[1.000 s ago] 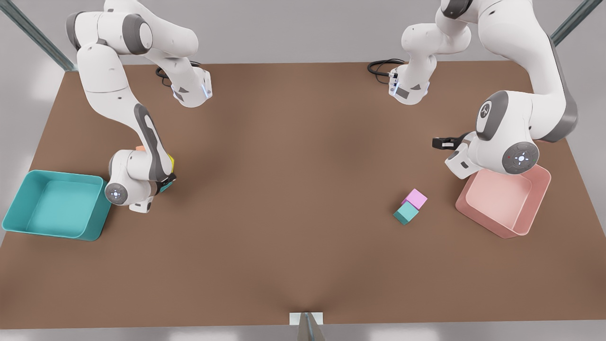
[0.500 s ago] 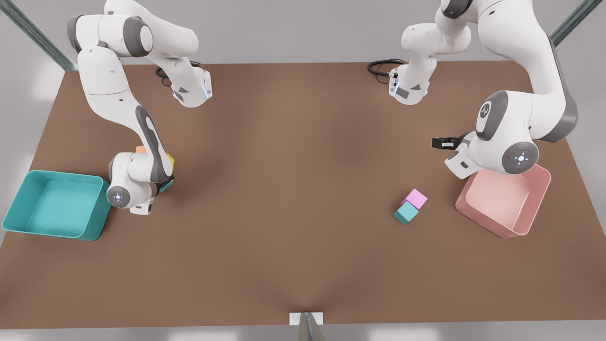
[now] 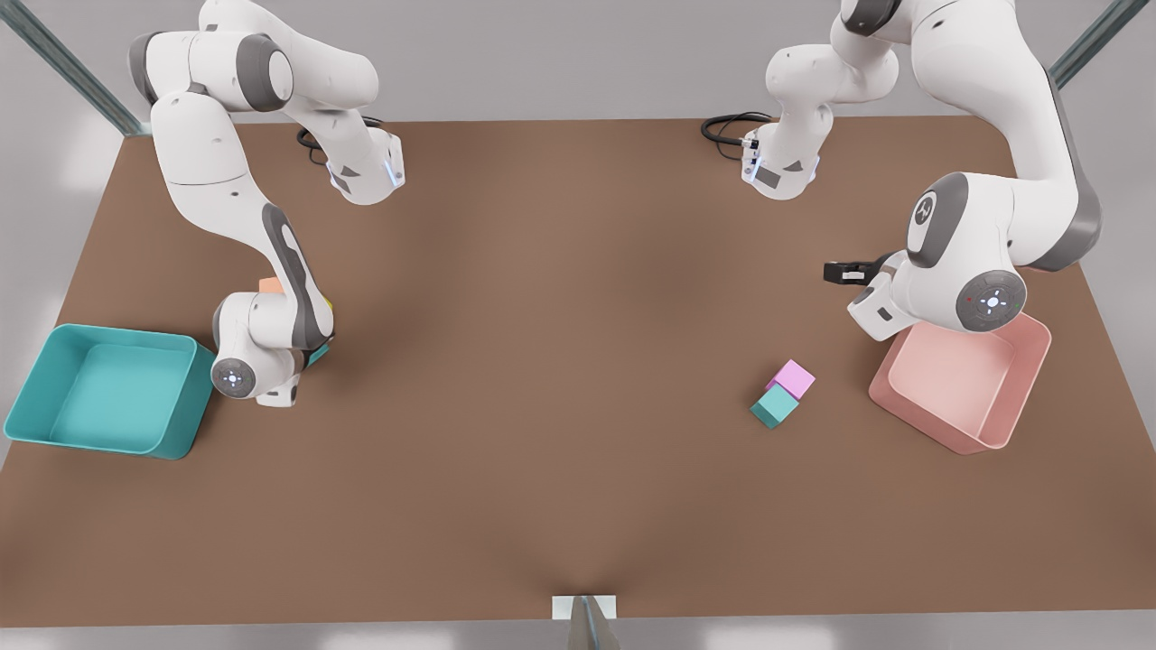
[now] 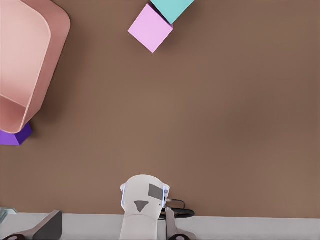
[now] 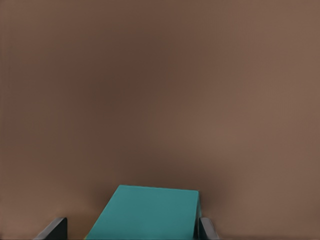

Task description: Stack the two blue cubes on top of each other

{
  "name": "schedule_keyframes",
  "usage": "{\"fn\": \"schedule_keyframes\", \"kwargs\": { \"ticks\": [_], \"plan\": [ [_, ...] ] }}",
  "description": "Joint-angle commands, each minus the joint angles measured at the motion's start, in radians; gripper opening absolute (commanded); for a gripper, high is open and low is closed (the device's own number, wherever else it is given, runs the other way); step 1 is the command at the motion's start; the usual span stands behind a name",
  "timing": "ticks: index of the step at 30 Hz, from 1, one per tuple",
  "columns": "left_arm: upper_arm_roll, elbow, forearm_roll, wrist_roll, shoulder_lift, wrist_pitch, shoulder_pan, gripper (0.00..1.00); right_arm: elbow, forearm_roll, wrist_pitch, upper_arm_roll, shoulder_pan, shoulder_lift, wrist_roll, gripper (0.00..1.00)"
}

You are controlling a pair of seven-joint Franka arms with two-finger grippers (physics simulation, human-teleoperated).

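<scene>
Right tool (image 5: 130, 231): by the teal bin (image 3: 54, 424) at the front view's left, fingers open around 1 teal cube (image 5: 150, 212). Second teal cube (image 3: 774, 405): on the counter (image 3: 542, 361), touching a pink cube (image 3: 794, 377), near the pink bin (image 3: 1020, 397). Left tool (image 3: 835, 272): waiting above the pink bin, finger state cannot be told.

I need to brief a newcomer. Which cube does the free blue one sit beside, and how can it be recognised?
Find the pink open bin at the front view's right. Just beside it on the brown table two cubes touch: the small teal-turquoise cube is the nearer one, its partner the lilac-pink cube.
</scene>
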State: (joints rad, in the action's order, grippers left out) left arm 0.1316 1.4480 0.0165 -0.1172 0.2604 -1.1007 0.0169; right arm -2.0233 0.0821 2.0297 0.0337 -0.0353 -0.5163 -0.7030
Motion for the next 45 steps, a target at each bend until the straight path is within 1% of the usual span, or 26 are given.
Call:
{"fn": "schedule_keyframes", "kwargs": {
  "ticks": [1,3,4,10,13,16,17,19,20,21,23,24,25,26,27,29,30,31,33,35,36,37,39,40,42,45],
  "plan": [
    [0.000,0.000,0.000,0.001,-0.001,0.001,0.000,1.00,0.002,-0.001,-0.012,0.000,0.000,0.001,-0.066,0.86],
    [0.000,-0.001,0.000,0.001,-0.001,0.001,0.000,1.00,0.003,-0.001,-0.012,0.000,0.000,-0.004,-0.067,0.72],
    [0.000,-0.001,0.000,0.002,-0.001,0.001,0.000,1.00,0.008,-0.001,-0.016,0.000,0.000,-0.005,-0.069,0.69],
    [0.002,-0.020,0.003,0.001,0.000,0.001,0.002,1.00,0.087,-0.004,-0.095,0.000,0.003,-0.022,-0.067,0.69],
    [0.002,-0.021,0.016,0.001,0.000,0.001,0.018,1.00,0.170,-0.015,-0.160,-0.001,0.017,-0.030,-0.055,0.69],
    [-0.001,-0.020,0.007,0.005,0.000,-0.002,0.015,1.00,0.278,-0.091,-0.164,-0.001,0.107,-0.045,0.002,0.69],
    [-0.001,-0.020,-0.010,0.007,0.000,-0.034,0.014,1.00,0.314,-0.131,-0.164,-0.001,0.135,-0.065,0.030,0.69],
    [-0.001,-0.015,-0.012,0.008,0.003,-0.163,0.008,1.00,0.445,-0.225,-0.164,-0.001,0.215,-0.145,0.129,0.70],
    [-0.001,-0.017,-0.007,0.004,0.017,-0.180,0.011,1.00,0.502,-0.297,-0.164,-0.005,0.262,-0.182,0.200,0.70],
    [-0.003,-0.015,-0.009,-0.001,0.040,-0.206,0.008,1.00,0.543,-0.361,-0.151,-0.005,0.319,-0.212,0.267,0.71],
    [-0.004,-0.017,-0.012,-0.055,0.076,-0.268,0.008,1.00,0.595,-0.418,-0.083,-0.005,0.357,-0.240,0.346,0.71],
    [-0.035,0.057,-0.003,-0.224,0.066,-0.396,0.040,1.00,0.614,-0.481,-0.013,-0.005,0.388,-0.258,0.362,0.71],
    [-0.116,0.249,-0.006,-0.653,0.002,-0.594,0.144,1.00,0.669,-0.528,0.052,-0.005,0.426,-0.297,0.395,0.71],
    [-0.119,0.403,-0.007,-1.035,-0.032,-0.813,0.169,1.00,0.722,-0.587,0.076,-0.005,0.457,-0.324,0.396,0.71],
    [-0.122,0.452,-0.009,-1.317,-0.032,-0.945,0.172,1.00,0.764,-0.611,0.087,-0.005,0.468,-0.347,0.401,0.71],
    [-0.147,0.465,-0.050,-1.992,0.010,-1.168,0.166,1.00,0.801,-0.624,0.259,-0.006,0.508,-0.378,0.398,0.71],
    [-0.147,0.465,-0.082,-2.090,0.016,-1.202,0.167,1.00,0.822,-0.624,0.323,-0.006,0.520,-0.396,0.393,0.71],
    [-0.147,0.476,-0.171,-2.174,0.016,-1.239,0.172,1.00,0.862,-0.621,0.372,-0.006,0.534,-0.427,0.393,0.71],
    [-0.145,0.515,-0.182,-2.375,0.016,-1.308,0.179,1.00,0.864,-0.613,0.402,-0.005,0.545,-0.430,0.389,0.73],
    [-0.145,0.532,-0.282,-2.405,0.025,-1.364,0.179,1.00,0.847,-0.617,0.457,-0.008,0.580,-0.436,0.359,0.73],
    [-0.144,0.534,-0.283,-2.475,0.042,-1.409,0.187,1.00,0.841,-0.617,0.468,-0.008,0.603,-0.439,0.336,0.73],
    [-0.144,0.542,-0.283,-2.484,0.043,-1.410,0.187,1.00,0.841,-0.619,0.504,-0.011,0.630,-0.452,0.313,0.73],
    [-0.144,0.548,-0.283,-2.484,0.043,-1.409,0.187,1.00,0.853,-0.614,0.618,-0.070,0.650,-0.495,0.310,0.73],
    [-0.144,0.546,-0.325,-2.484,0.056,-1.415,0.184,1.00,0.870,-0.611,0.675,-0.089,0.661,-0.519,0.312,0.73],
    [-0.145,0.557,-0.340,-2.530,0.066,-1.417,0.170,1.00,0.965,-0.611,0.704,-0.118,0.673,-0.582,0.312,0.73],
    [-0.145,0.574,-0.337,-2.547,0.066,-1.417,0.158,1.00,1.002,-0.611,0.713,-0.120,0.678,-0.597,0.313,0.74]
  ]
}}
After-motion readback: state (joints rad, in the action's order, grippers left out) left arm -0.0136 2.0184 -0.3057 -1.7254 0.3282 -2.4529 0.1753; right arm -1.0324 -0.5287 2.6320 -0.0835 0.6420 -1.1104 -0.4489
